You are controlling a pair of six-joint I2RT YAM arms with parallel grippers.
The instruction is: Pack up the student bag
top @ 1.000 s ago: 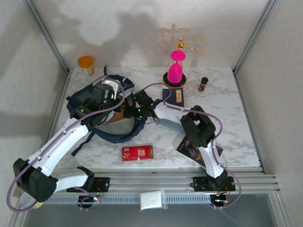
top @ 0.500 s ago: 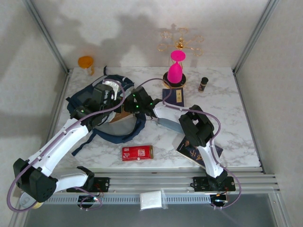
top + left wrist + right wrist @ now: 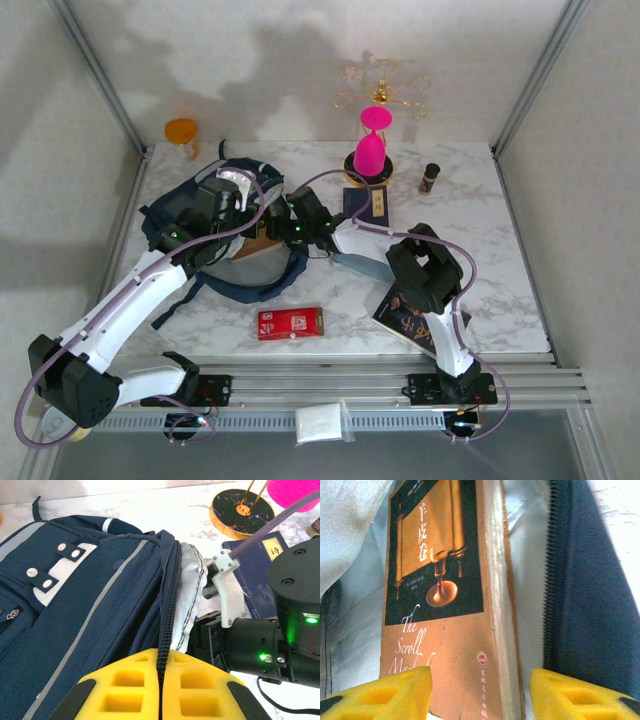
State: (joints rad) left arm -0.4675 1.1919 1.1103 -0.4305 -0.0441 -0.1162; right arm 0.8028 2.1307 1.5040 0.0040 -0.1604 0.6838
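Your left hand [image 3: 161, 662] is pressed together, pinching the zipper edge of the student bag [image 3: 75, 630], which lies at the worktop's [image 3: 480, 250] left rear. Your right hand [image 3: 477, 680] is spread inside the bag's opening, over a brown book [image 3: 440, 580]. A pencil case [image 3: 358, 266] lies beside the right arm, and a red packet [image 3: 291, 323] lies near the bag's front.

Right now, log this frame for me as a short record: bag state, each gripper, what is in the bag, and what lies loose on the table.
bag: student bag lying flat, main zipper open
left gripper: shut on the bag's zipper edge
right gripper: open, inside the bag's opening, in front of the book
in bag: orange-and-black book against the pale lining
on table: red box, pencil case, blue book
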